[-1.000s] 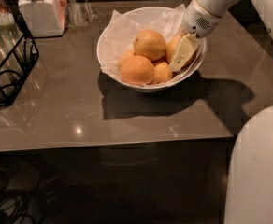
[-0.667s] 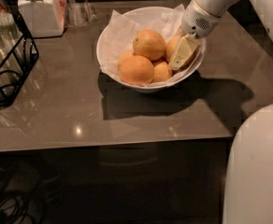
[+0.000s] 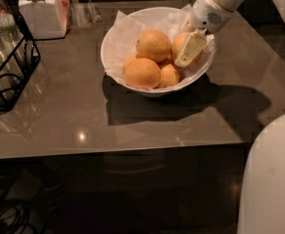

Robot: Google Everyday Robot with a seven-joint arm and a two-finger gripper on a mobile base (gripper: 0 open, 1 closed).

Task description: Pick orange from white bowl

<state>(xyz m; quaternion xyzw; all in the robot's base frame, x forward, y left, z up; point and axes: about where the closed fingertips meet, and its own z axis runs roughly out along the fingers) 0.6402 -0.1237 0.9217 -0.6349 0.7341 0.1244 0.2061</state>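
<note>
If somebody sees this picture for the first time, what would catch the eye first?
First, the white bowl near the table's far edge, lined with white paper and heaped with oranges. Next, the robot's pincer, entering from the upper right, lies against an orange at the bowl's right side.

Wide round white bowl (image 3: 181,84) with crumpled paper lining is sitting back-centre on the grey glossy worktop (image 3: 84,116). Round yellow-orange orange (image 3: 180,42) is lying in its right side, with more fruit to its left and in front. White robot tool (image 3: 189,50) is reaching into the bowl from back right, touching that orange. White lidded jar (image 3: 40,13) is standing back left, and the black wire rack (image 3: 15,67) is sitting at the left edge.
</note>
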